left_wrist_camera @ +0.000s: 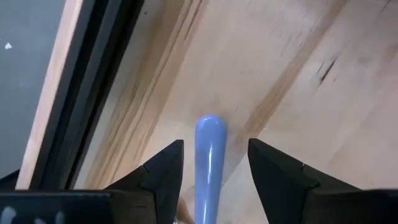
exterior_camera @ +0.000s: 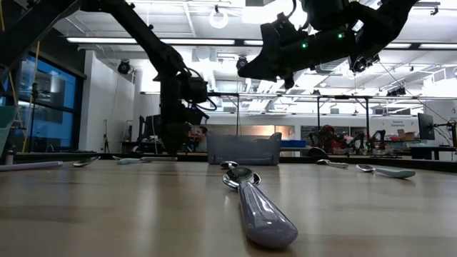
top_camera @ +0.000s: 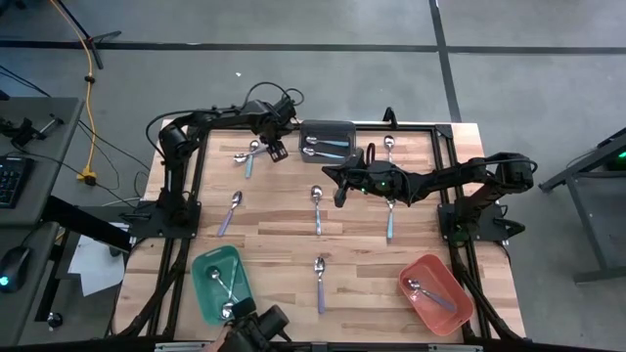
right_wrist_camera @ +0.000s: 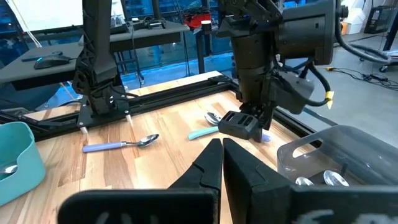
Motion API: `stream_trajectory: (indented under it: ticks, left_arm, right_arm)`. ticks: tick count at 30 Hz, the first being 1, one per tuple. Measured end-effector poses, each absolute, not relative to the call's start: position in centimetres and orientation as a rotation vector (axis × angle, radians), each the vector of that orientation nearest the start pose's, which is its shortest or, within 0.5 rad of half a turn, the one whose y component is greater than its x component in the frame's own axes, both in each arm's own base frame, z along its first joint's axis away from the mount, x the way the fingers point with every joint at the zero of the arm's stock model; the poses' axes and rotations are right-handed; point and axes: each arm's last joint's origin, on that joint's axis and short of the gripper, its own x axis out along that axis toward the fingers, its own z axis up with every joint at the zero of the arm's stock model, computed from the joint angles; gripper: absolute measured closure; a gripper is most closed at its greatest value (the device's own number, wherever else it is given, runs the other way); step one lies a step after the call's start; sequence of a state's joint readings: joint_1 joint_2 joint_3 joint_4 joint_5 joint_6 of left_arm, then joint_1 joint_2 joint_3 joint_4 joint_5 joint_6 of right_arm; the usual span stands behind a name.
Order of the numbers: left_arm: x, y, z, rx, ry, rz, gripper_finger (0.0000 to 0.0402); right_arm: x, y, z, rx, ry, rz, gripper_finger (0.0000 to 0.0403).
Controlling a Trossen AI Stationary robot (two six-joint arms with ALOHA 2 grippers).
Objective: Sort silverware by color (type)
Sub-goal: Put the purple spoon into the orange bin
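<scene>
Small spoons with shiny bowls lie scattered on the wooden table. My left gripper (top_camera: 275, 149) is down at the far left of the table, open, its fingers (left_wrist_camera: 163, 174) standing on either side of a lavender-blue spoon handle (left_wrist_camera: 209, 155) without touching it. A light blue spoon (right_wrist_camera: 202, 132) lies crossed with that one. My right gripper (top_camera: 340, 192) hovers shut over the table's middle, high above the wood (exterior_camera: 275, 61), near a blue-handled spoon (top_camera: 317, 208). More spoons lie at the left (top_camera: 232, 210), the right (top_camera: 389, 221) and the near middle (top_camera: 320, 284).
A dark grey bin (top_camera: 328, 127) with spoons stands at the far edge, just right of my left gripper. A green bin (top_camera: 207, 266) holds spoons at the near left, and a red bin (top_camera: 445, 279) holds one at the near right. A black frame rail (left_wrist_camera: 93, 81) runs along the far edge.
</scene>
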State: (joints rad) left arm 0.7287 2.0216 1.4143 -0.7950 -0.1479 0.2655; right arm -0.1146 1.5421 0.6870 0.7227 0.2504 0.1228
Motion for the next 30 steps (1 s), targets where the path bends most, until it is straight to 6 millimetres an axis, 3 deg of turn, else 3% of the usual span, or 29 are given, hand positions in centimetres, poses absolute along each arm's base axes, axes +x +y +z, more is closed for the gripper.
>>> stream_trajectory:
  ticks: [5, 12, 23, 30]
  left_arm:
    - [28.39, 26.38, 14.43, -0.188, 1.504, 0.547, 0.0229]
    - [28.25, 26.59, 14.4, -0.168, 1.513, 0.555, 0.0233]
    - [28.24, 26.54, 14.39, -0.125, 1.529, 0.501, 0.0321]
    - [28.25, 26.56, 14.41, -0.1, 1.537, 0.485, 0.0355]
  right_arm:
    - [31.05, -4.3, 20.92, 0.112, 0.11, -0.372, 0.0403]
    - [31.06, -4.28, 20.91, 0.113, 0.111, -0.367, 0.0403]
    - [31.06, -4.29, 20.9, 0.113, 0.111, -0.368, 0.0403]
    - [31.06, -4.29, 20.9, 0.112, 0.112, -0.368, 0.0403]
